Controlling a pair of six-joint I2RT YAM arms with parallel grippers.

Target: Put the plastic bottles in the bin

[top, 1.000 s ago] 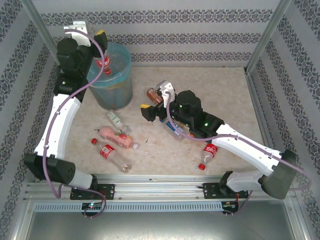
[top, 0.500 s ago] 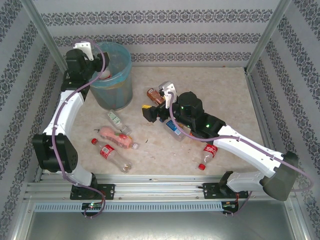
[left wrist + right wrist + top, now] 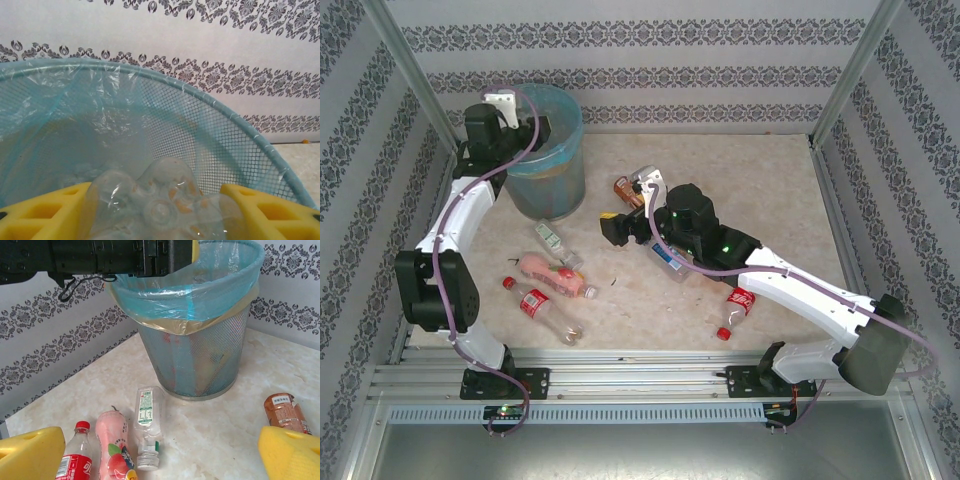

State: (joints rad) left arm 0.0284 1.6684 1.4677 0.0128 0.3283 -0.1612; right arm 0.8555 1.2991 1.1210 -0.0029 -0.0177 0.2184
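A clear bottle [image 3: 162, 192] is gripped by the left gripper [image 3: 157, 215], held over the bin [image 3: 227, 135] mouth at far left, long axis pointed into it; the right gripper [image 3: 160, 452] is spread wide, empty.

The left arm [image 3: 455, 215] and the right arm [image 3: 800, 290] have white shells with black joints and black wrist housings. A mauve cable [image 3: 532, 125] trails along each. Small green lights [image 3: 724, 239] glow on the right one, and the jaws carry yellow pads [image 3: 30, 452].
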